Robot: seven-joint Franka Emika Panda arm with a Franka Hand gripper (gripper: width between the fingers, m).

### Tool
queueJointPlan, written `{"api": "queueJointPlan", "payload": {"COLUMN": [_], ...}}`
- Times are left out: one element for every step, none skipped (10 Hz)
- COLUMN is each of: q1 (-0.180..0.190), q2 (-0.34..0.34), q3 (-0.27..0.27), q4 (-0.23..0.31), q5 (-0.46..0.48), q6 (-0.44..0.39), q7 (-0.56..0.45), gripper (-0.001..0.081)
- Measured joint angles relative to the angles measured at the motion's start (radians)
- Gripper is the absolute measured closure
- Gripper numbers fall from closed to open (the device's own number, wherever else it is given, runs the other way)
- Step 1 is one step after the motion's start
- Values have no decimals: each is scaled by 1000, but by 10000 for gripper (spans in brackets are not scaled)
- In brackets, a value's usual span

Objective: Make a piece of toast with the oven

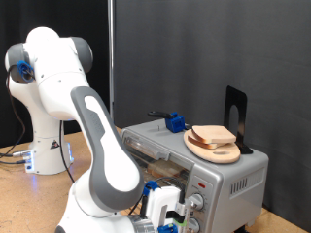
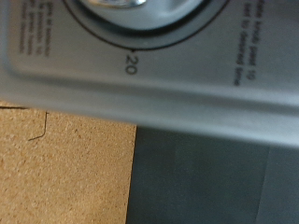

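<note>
The silver oven (image 1: 228,180) stands at the exterior view's lower right. Two slices of bread lie on a round wooden plate (image 1: 206,150) on the oven's roof. My gripper (image 1: 171,214) is down at the oven's front panel, right against the round knobs (image 1: 195,204); its fingers are hidden by the hand. The wrist view is pressed close to the oven's panel (image 2: 187,75). It shows the rim of a knob (image 2: 117,5) and a dial mark reading 20, and no fingers.
A blue object (image 1: 175,121) and a black upright stand (image 1: 236,115) also sit on the oven's roof. The oven rests on a tan board table (image 2: 56,168), whose edge drops to a dark surface (image 2: 215,187). A black curtain hangs behind.
</note>
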Motion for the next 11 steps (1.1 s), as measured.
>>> {"api": "queueJointPlan", "payload": {"q1": [0,1,1,0,0,0,-1,-2,-3,-4,-5], "q2": [0,0,-1,-3,-6,-9,-15,-26,-35,-36,-36], "q3": [0,2,8,10,11,12,14,14,14,14,14], "q4": [-4,-9,-16,-20,-26,-29,-33,-40,-49,-54,-55], "q5": [3,4,5,7,10,16,20,23,25,31,34], "q6": [5,6,6,6,6,5,-1,-3,2,2,2], "q7": [0,0,-4,-7,-11,-13,-15,-15,-15,-18,-21], "gripper": [-2,-2,10,10,190,190,369,369,570,597,597]}}
